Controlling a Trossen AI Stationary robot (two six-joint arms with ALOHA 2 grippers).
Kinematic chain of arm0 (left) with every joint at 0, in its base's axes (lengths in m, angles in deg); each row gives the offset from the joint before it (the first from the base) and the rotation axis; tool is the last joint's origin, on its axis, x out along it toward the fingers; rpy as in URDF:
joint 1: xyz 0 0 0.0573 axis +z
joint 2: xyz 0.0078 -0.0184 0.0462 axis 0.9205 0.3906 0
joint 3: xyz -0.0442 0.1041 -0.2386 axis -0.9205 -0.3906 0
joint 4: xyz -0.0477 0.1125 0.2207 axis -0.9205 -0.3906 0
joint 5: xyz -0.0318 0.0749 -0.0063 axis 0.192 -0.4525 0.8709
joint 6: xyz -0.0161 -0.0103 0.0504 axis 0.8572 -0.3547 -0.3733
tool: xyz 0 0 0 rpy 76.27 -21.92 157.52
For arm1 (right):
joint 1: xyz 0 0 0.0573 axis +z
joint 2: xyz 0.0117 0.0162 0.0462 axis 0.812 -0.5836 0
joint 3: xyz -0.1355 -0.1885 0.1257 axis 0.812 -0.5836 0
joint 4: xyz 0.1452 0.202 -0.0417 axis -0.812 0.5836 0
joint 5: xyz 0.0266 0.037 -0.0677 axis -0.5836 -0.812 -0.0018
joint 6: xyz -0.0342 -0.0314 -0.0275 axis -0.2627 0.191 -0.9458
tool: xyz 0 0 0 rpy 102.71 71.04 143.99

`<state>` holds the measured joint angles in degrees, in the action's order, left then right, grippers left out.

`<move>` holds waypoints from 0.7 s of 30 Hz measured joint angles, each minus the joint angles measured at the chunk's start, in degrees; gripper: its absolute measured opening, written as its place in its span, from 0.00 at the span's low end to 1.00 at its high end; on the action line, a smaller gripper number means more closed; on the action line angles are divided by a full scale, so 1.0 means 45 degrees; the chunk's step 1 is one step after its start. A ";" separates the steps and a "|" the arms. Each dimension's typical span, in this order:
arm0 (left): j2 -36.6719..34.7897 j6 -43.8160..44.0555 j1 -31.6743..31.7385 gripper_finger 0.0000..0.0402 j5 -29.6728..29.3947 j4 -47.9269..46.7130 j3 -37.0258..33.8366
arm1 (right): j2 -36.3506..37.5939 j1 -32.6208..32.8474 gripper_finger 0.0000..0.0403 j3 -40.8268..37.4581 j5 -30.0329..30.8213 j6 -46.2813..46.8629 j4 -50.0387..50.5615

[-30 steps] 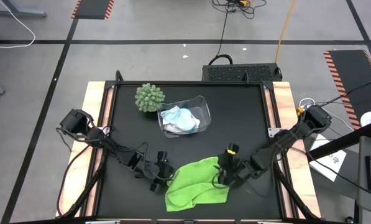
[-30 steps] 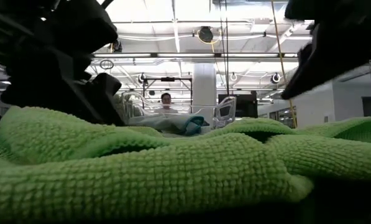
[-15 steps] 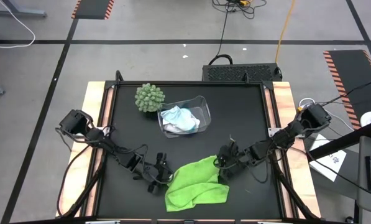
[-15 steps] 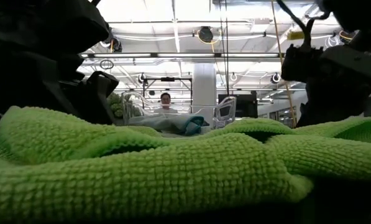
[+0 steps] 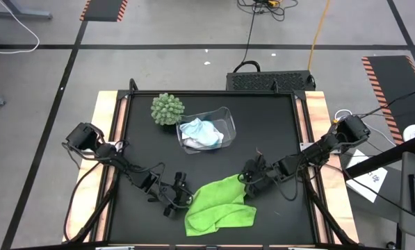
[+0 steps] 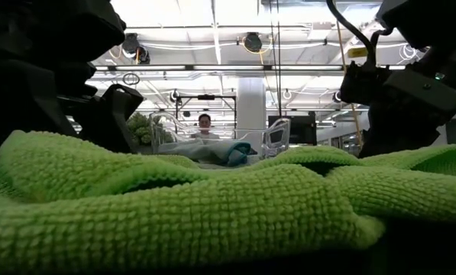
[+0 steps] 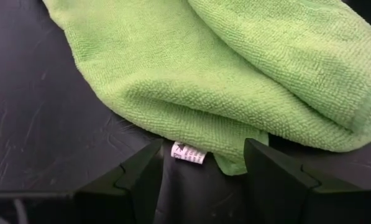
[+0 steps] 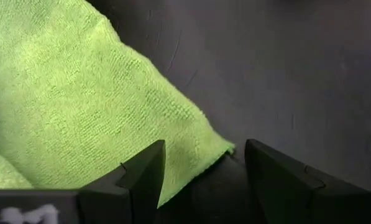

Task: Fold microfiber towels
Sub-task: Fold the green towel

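Right claw [image 5: 249,180] lowered, open at lime towel [image 5: 217,205] corner, seemingly ungripped.

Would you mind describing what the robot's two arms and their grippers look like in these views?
Both arms are dark, slim, jointed links with black cables running along them. The left gripper and right gripper each end in two black, angular, wedge-shaped fingers. The right wrist view shows white lettering on the gripper body, too cropped to read.

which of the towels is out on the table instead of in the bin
The lime green towel, lying rumpled on the black mat between both grippers. The white towel and light blue towel sit bunched inside the clear bin.
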<state>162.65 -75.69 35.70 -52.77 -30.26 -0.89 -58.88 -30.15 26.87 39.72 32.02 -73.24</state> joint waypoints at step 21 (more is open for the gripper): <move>0.0000 0.0229 0.0005 0.56 -0.0015 0.0015 0.0000 | -0.0015 -0.0116 0.02 -0.0004 -0.0391 -0.1922 -0.0712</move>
<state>162.65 -74.66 35.72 -52.84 -30.20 -0.89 -58.95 -30.67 26.85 37.96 23.37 -76.44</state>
